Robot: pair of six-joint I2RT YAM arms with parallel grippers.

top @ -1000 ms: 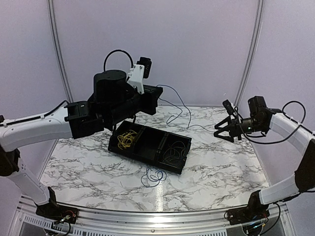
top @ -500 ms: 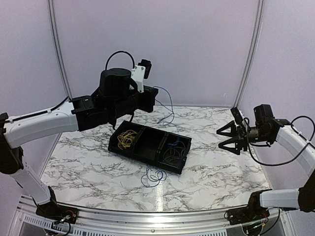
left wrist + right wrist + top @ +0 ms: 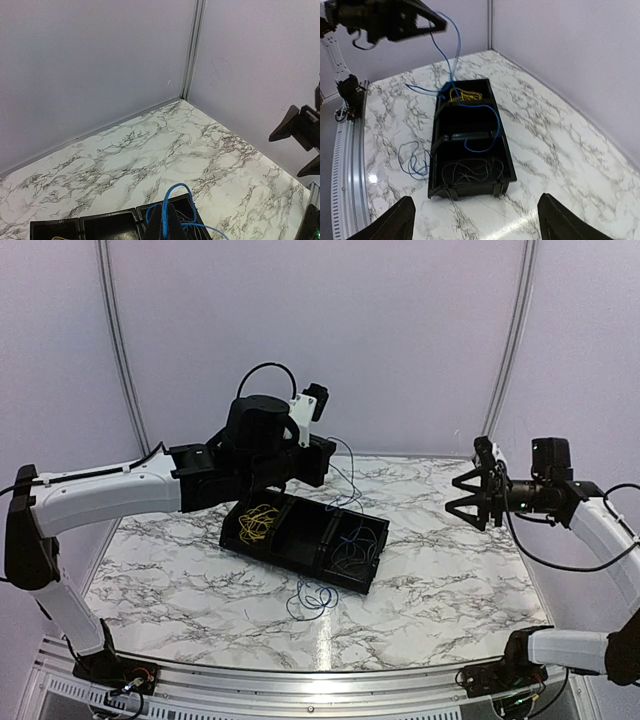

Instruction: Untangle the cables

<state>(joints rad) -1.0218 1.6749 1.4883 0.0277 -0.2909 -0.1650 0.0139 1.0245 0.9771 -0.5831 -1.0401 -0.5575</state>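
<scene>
My left gripper (image 3: pixel 328 462) is shut on a thin blue cable (image 3: pixel 349 475) and holds it above the black tray (image 3: pixel 290 558). In the left wrist view the shut fingers (image 3: pixel 167 220) pinch a blue loop (image 3: pixel 176 192). The cable hangs into the tray's middle and right compartments (image 3: pixel 491 131). A yellow tangle (image 3: pixel 258 523) lies in the left compartment, and it also shows in the right wrist view (image 3: pixel 465 95). Thin dark wires (image 3: pixel 470 172) lie in the right compartment. Another blue cable (image 3: pixel 312 598) lies coiled on the table in front of the tray. My right gripper (image 3: pixel 478 495) is open and empty, raised to the right of the tray.
The marble table (image 3: pixel 180 580) is enclosed by lilac walls with a metal rail (image 3: pixel 347 165) along the near edge. The left arm (image 3: pixel 110 490) reaches across above the tray's left end. The right gripper's fingers (image 3: pixel 300 132) show in the left wrist view.
The left gripper has moved down with the blue cable. The cable's far end no longer stretches toward the right gripper and hangs into the tray. The right gripper has drawn back and up.
</scene>
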